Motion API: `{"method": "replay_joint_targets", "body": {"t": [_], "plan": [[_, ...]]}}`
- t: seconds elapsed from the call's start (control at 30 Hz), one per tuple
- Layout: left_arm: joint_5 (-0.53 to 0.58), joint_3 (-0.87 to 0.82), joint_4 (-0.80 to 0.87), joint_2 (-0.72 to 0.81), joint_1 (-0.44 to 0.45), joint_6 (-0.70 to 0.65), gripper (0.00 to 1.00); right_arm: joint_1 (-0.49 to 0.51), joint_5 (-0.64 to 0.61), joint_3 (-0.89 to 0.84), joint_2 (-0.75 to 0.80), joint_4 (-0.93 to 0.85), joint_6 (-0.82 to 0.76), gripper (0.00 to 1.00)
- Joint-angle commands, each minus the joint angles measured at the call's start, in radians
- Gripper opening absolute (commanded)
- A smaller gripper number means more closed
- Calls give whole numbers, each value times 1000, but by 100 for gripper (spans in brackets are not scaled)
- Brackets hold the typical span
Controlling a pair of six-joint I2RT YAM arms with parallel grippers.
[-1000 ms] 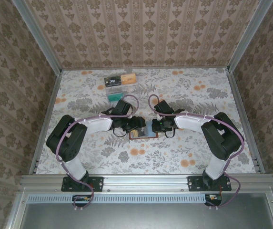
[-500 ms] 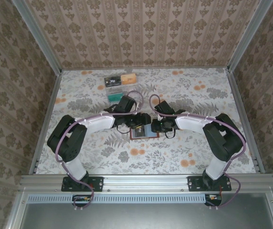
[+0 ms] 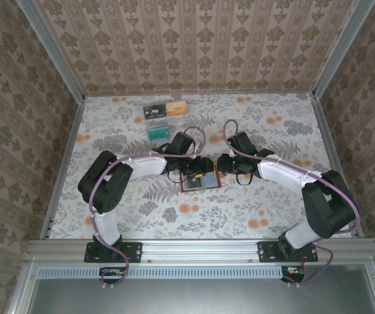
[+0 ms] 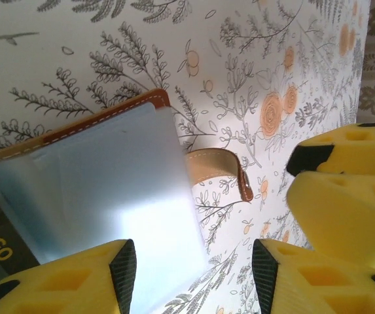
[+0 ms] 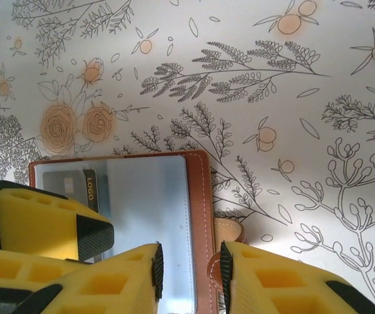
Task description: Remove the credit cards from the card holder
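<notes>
The left arm (image 3: 141, 162) swings its elbow inward, the right arm (image 3: 285, 175) outward; the right gripper (image 3: 222, 164) backs off, and the wallet (image 3: 201, 184) lies more exposed.

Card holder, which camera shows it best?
Right wrist: the card holder lies open, its brown border, pale pockets and a tucked-in card visible. Left wrist shows one glare-washed corner; the top view shows it tiny.

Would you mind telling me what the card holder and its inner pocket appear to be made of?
The card holder looks like reddish-brown leather or imitation, matte, with pale stitching along its edge. Its inner pocket seems frosted translucent plastic, catching glare.
</notes>
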State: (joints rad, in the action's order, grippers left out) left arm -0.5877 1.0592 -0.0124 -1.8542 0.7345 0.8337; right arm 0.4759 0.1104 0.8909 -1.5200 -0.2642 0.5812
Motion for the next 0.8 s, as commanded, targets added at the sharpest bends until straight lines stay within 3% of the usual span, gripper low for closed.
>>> {"method": "replay_joint_targets", "body": {"t": [0.0,0.17,0.3,0.5,0.77], "plan": [[-13,-8,-29,26,-6,14,52,0,30,-14,15,16,24,33],[26,-42,26,113,-36,-18,51,0,94,-4,1,44,26,33],[89,-85,107,185,-68,-65,41,14,189,11,-25,92,33,30],[162,-152,191,227,-105,-100,0,38,291,42,-99,147,57,24],[178,-197,187,201,-113,-102,0,55,367,66,-188,190,86,20]]}}
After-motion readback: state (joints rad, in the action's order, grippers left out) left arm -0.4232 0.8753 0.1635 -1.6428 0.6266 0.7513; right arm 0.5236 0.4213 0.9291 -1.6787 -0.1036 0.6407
